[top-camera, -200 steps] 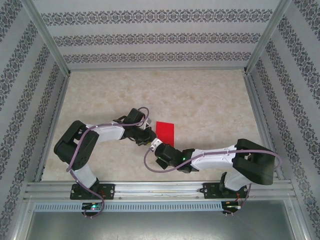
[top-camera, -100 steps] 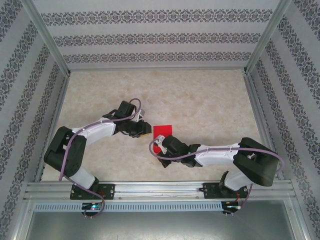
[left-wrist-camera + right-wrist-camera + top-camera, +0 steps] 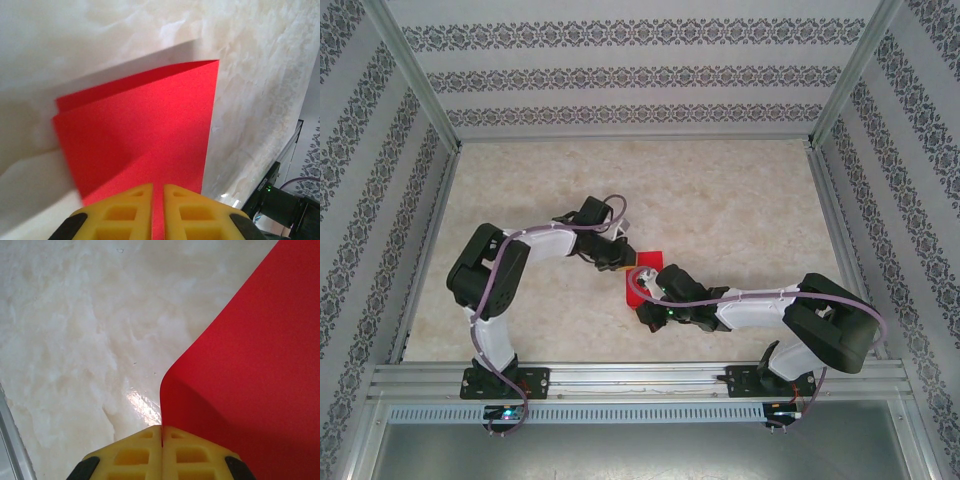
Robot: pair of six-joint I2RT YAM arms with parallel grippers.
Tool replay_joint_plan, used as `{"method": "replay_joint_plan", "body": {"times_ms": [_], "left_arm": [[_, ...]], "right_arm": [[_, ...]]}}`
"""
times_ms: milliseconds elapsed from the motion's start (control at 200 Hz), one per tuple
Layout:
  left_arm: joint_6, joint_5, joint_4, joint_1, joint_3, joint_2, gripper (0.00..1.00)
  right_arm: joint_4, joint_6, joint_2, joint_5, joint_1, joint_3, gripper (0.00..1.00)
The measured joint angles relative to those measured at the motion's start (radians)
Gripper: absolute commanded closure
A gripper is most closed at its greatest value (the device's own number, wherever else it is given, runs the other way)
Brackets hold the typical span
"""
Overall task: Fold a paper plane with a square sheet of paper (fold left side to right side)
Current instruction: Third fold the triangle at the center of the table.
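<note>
Reaching inward, left gripper (image 3: 158, 192) is still slightly open over red paper, right gripper (image 3: 161, 435) seemingly pinches it.

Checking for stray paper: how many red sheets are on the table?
1: the red sheet mid-table, folded over, gripped by right tool; others may be hidden.

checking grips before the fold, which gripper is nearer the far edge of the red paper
Left. The left gripper, not yet shut, is over the red paper at its far left part, close to that edge; the right gripper pinches the paper's near end, farther from it.
</note>
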Motion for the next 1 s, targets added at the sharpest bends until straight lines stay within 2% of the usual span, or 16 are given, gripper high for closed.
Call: {"method": "replay_joint_plan", "body": {"times_ms": [310,999], "left_arm": [[0.048,-0.034,-0.031,-0.025,0.074,0.109,0.91],[0.097,-0.06,-0.051,-0.034,0.083,0.11,0.93]], "right_arm": [[0.034,0.029,0.0,-0.03,-0.013,-0.011,1.0],[-0.021,0.095,0.0,-0.013,-0.118,-0.011,1.0]]}}
